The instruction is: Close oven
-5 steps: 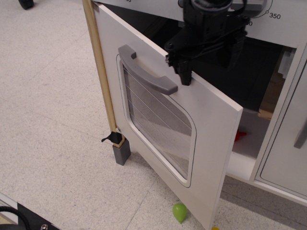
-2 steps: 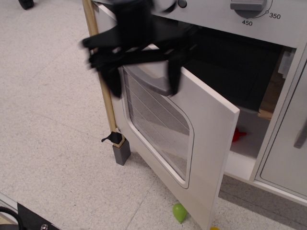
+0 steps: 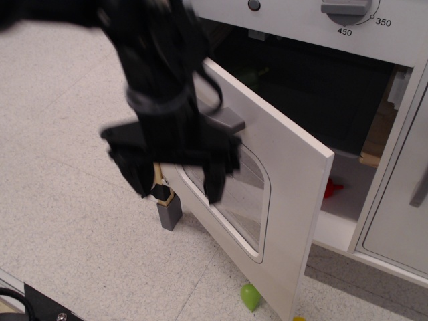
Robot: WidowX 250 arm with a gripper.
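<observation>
Standing ajar at frame centre, the oven [image 3: 294, 160] holds a red object [image 3: 332, 187] low inside; the blurred gripper [image 3: 175, 179] hangs spread, empty.

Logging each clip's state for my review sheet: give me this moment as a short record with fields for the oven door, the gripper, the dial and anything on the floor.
oven door: door swung open, dark interior visible behind it
handle: grey bar handle, mostly hidden by the arm
gripper: gripper motion-blurred, in front of the door's window, fingers spread, holding nothing
dial: grey temperature dial at top, marks 450 and 350 readable
floor: small green object below the door's lower corner
task status: oven not closed
</observation>
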